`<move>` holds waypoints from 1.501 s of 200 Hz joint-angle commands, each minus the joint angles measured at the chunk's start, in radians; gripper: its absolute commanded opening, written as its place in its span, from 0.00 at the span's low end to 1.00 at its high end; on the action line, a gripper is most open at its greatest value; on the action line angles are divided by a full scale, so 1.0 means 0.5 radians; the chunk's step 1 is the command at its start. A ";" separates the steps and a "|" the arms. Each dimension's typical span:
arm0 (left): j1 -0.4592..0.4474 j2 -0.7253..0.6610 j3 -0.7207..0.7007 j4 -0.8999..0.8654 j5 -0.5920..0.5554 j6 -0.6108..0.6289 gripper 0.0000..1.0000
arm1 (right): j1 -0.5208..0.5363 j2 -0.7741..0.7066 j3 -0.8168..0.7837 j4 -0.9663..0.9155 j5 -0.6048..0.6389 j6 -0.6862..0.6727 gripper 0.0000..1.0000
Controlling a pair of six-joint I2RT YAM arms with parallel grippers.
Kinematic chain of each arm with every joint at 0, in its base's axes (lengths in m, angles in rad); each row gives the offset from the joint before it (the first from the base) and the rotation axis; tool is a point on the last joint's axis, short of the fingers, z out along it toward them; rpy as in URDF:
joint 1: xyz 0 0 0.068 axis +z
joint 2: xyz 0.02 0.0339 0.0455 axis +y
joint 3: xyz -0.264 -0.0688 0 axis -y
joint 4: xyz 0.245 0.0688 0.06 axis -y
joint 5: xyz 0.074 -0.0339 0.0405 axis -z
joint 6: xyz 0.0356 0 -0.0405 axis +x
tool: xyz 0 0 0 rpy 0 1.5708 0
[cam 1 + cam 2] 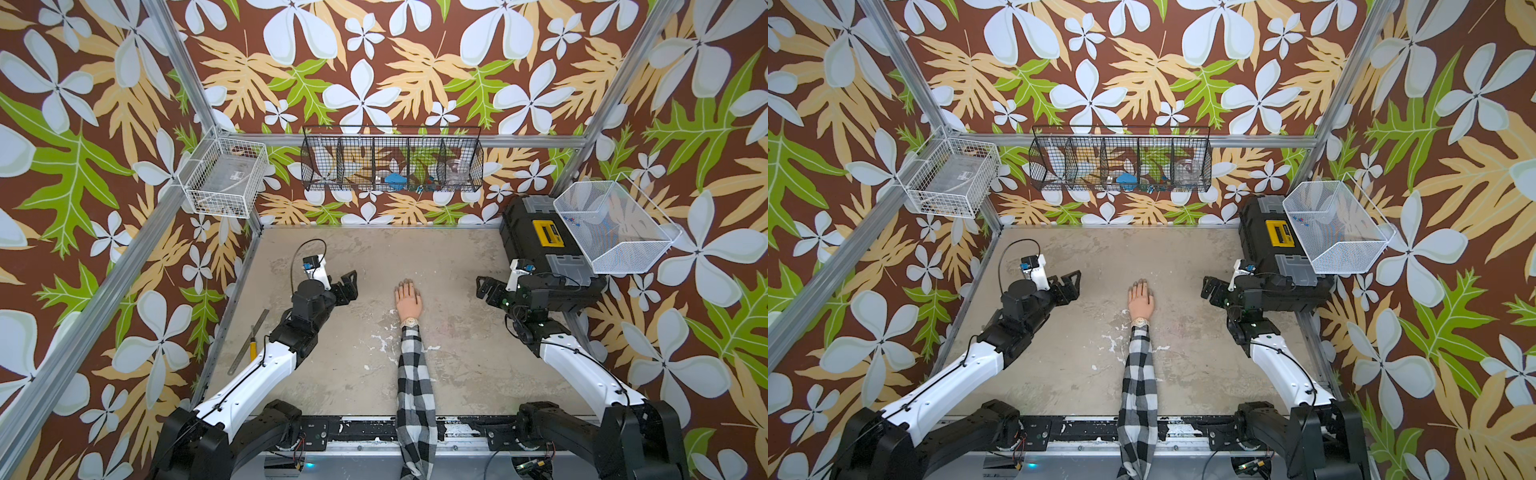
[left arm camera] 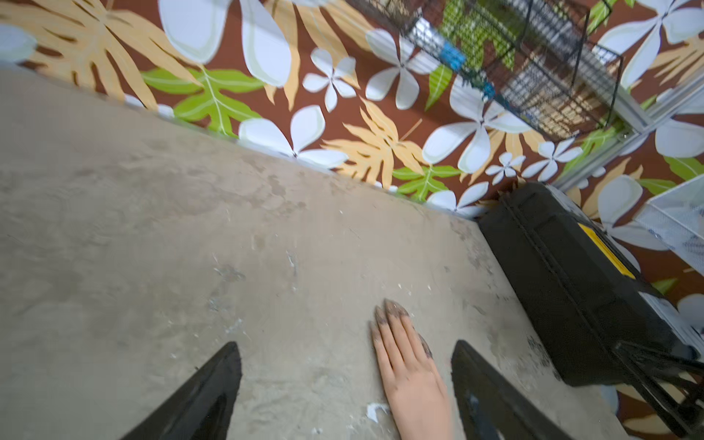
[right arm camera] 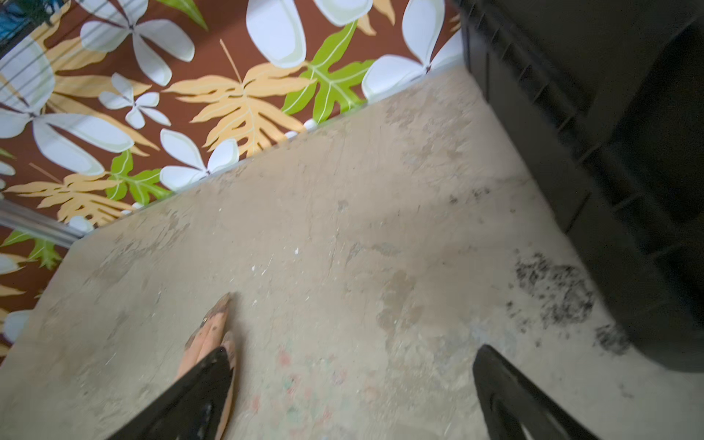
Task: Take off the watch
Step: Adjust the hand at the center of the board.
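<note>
Two grippers: hanging over the table (image 1: 340,374), flanking the mannequin hand (image 1: 408,300), touching nothing
Left gripper (image 1: 350,286): holding its jaws spread wide, empty, pointing toward the hand
Right gripper (image 1: 483,288): standing wide open too, empty, sitting near the black toolbox (image 1: 536,241)
Watch (image 1: 409,322): sitting strapped around the wrist, between hand and checked sleeve (image 1: 411,374), face up
Mannequin hand: lying palm down, fingers (image 1: 405,286) together
Ruler (image 1: 249,343): lying along the table's left edge, beside the left arm
</note>
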 commanded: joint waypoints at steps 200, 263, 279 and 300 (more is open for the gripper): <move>-1.335 1.311 1.032 -1.328 -0.814 -1.105 0.67 | 0.095 0.377 0.000 -0.018 -0.375 0.320 1.00; -1.335 1.452 1.077 -1.332 -0.771 -1.071 0.68 | 0.095 0.440 -0.045 0.029 -0.340 0.311 1.00; -1.335 1.496 1.118 -1.333 -0.770 -1.031 0.69 | 0.094 0.449 -0.056 0.042 -0.341 0.312 1.00; -1.335 1.563 1.161 -1.334 -0.762 -0.998 0.69 | 0.093 0.463 -0.063 0.050 -0.339 0.308 1.00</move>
